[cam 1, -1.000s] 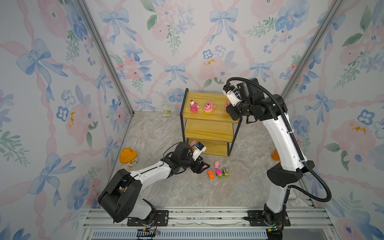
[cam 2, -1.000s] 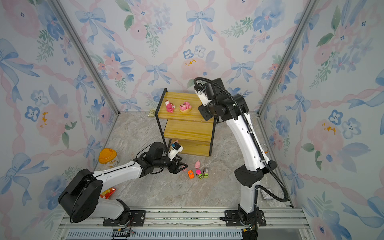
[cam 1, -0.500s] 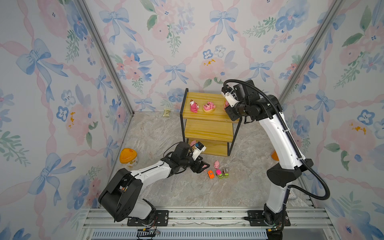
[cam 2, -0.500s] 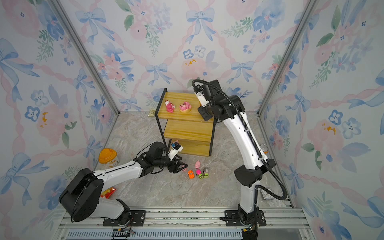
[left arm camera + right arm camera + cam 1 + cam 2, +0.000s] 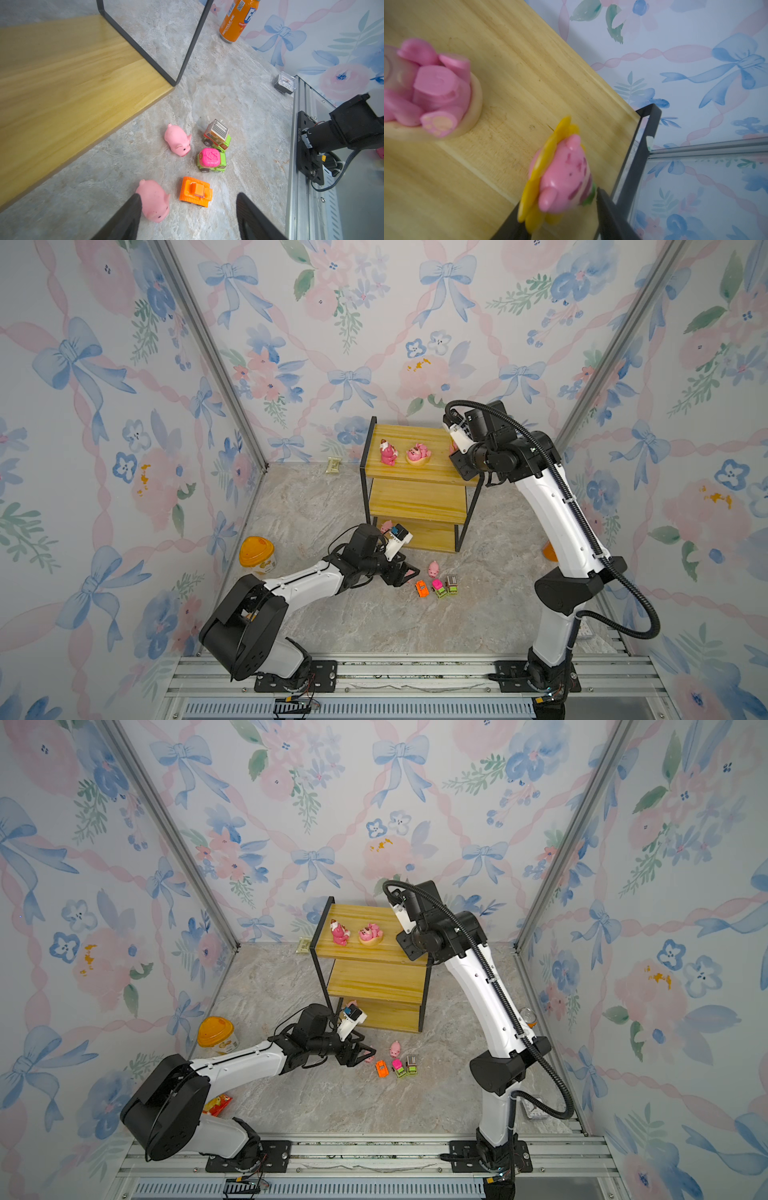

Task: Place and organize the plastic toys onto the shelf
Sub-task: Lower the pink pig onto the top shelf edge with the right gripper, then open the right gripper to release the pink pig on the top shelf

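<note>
— What is the shelf point(image 5: 415, 497) made of?

— Three yellow wooden boards with the grain showing, set in a thin black metal frame on a marbled grey floor. Two dark-pink bears of smooth moulded plastic sit on its top board: an upright bear point(image 5: 387, 452) and a reclining bear point(image 5: 419, 454) on a round cream disc.

— And the right gripper point(image 5: 558, 199)?

— It is at the top board's right-hand end, black jaws part open around a sunflower bear point(image 5: 562, 182), rounded and backed by a yellow petalled disc. The wrist view blurs it, and I cannot tell whether it touches the wood. In both top views the arm covers nearly all of it.

— The left gripper point(image 5: 188, 195)?

— It hovers low over the floor in front of the shelf's lowest board, jaws spread wide and gripping nothing. A pale, rubbery near pig point(image 5: 154, 200) lies on the floor below the fingers point(image 5: 128, 218). The ridged, blocky orange car point(image 5: 195, 192) sits on the floor beyond the fingertips. Closer to the shelf's front corner lies a far pig point(image 5: 178, 140), with the pink-green car point(image 5: 211, 160) and brown-green car point(image 5: 217, 134) touching each other just beside it.

— Anything hard to make out?

— A small pink figure point(image 5: 386, 526) on the lowest board is half hidden behind the left wrist camera. A glossy orange soda can point(image 5: 236, 20) stands beyond the shelf by the wall, its top cut off in the wrist view. The orange-lidded tub point(image 5: 257, 556) stands well apart, off the shelf's other side.
</note>
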{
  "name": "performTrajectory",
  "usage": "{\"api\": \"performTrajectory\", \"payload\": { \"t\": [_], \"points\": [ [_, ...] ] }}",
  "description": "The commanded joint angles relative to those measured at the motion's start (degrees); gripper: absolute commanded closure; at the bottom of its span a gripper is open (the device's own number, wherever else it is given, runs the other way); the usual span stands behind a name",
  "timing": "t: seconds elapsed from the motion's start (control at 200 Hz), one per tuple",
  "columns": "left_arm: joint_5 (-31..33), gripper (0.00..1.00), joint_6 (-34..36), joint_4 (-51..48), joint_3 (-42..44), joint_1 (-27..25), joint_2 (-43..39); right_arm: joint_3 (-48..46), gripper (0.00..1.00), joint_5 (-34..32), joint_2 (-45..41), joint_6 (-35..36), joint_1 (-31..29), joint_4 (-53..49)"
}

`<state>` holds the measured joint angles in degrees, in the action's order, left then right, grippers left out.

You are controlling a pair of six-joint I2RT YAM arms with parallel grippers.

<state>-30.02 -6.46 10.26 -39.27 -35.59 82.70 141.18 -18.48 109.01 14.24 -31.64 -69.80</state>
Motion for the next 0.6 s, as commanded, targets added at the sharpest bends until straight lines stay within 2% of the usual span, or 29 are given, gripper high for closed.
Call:
{"api": "performTrajectory", "payload": {
  "t": [0.0, 0.21, 0.48, 0.595],
  "points": [
    [-0.65, 0.27, 0.46, 0.62, -0.81, 0.35, 0.57, -0.52, 0.49, -1.10, -2.46, 0.45, 0.19, 0.22],
    [-0.49, 0.27, 0.46, 0.63, -0.48, 0.35, 0.07, -2.42, 0.47, -0.40, -4.68, -0.02, 0.00, 0.17],
    [0.05, 0.27, 0.47, 0.11, 0.15, 0.35, -2.07, -5.84, 0.36, -0.58, -9.64, -1.42, -0.77, -0.69],
    [0.14, 0.27, 0.39, -0.21, 0.48, 0.35, -3.12, -10.47, 0.32, -1.53, -13.83, -3.24, -1.82, 0.24]
  ]
}}
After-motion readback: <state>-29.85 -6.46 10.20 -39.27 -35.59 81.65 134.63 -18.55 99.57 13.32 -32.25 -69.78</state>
